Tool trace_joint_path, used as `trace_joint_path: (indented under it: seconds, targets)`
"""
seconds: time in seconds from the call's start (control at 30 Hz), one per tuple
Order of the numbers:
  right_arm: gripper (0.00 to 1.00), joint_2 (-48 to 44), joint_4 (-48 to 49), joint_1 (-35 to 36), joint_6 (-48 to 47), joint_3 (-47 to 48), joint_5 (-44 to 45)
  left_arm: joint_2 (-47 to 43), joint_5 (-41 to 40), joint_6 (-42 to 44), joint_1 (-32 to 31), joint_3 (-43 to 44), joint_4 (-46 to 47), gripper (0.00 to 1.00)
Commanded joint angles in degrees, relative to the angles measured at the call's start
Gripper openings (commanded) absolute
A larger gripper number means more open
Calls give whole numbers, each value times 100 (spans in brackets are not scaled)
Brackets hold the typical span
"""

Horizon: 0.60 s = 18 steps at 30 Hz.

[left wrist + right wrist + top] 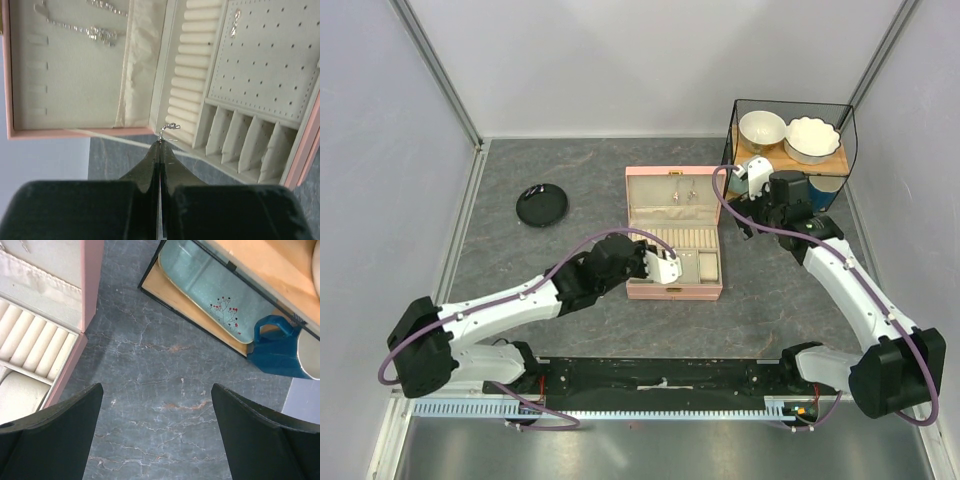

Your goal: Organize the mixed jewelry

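Note:
The pink jewelry box [675, 235] lies open in the middle of the table. My left gripper [160, 144] is shut on a tiny silver earring [168, 129], which sticks out past the fingertips just off the box's ring rolls [192, 75]. In the top view the left gripper [668, 268] hovers over the box's front left part. Another small pale piece [235, 22] sits on the perforated panel [270, 65]. Silver chains [95, 32] lie in the lid. My right gripper [157, 387] is open above bare table, to the right of the box [92, 290].
A black round dish [541, 206] sits left of the box with faint specks in it. At the back right stands a wire basket [790, 140] with two white bowls; the right wrist view shows its teal plate [215, 290] and a blue cup [275, 347].

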Motion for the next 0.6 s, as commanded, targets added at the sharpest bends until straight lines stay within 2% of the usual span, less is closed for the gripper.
trace_joint_path:
  seconds: [0.0,0.27,0.57]
  targets:
    - [98,-57,400,16,29,-185,128,325,-351,104,-350,170,1132,1]
    - [98,-22,567,7,134,-353,41,1203,-386,227,-641,381,1644,2]
    - [98,-110,638,16,170,-458,5,1644,-377,236,-755,460,2346,1]
